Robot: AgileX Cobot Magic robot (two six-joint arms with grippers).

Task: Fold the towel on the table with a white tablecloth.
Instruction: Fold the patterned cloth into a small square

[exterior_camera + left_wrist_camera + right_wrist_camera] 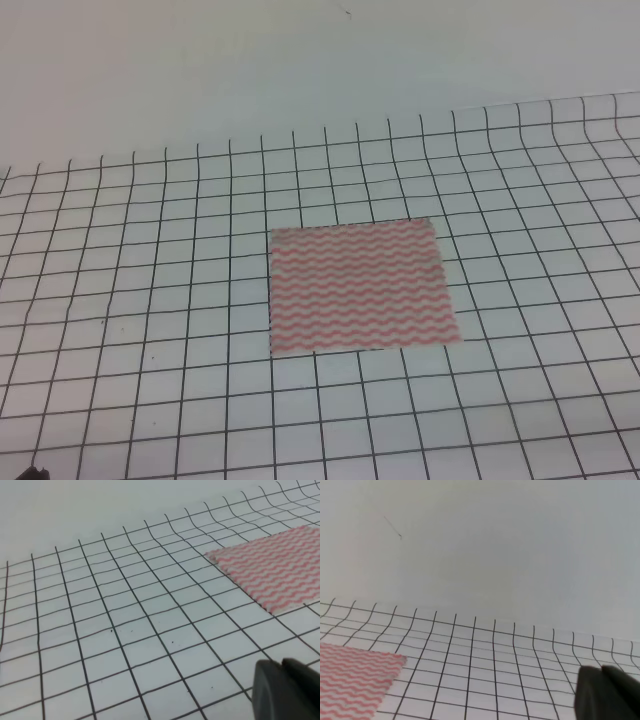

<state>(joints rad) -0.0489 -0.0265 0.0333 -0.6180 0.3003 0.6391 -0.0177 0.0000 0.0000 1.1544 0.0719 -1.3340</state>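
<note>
From above, the towel (362,287) lies flat mid-worktop on the white tablecloth (150,300). Left wrist: left hand (287,690) is well short of it, spread unclear. Right wrist: right hand (610,692) likewise. Best pinch matching corners cleanly.

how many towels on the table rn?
1. The towel lies flat and unfolded on the white tablecloth, slightly right of centre in the high view. Both wrist views show a corner of the same one. No other cloth shows; areas outside the views can't be checked.
</note>
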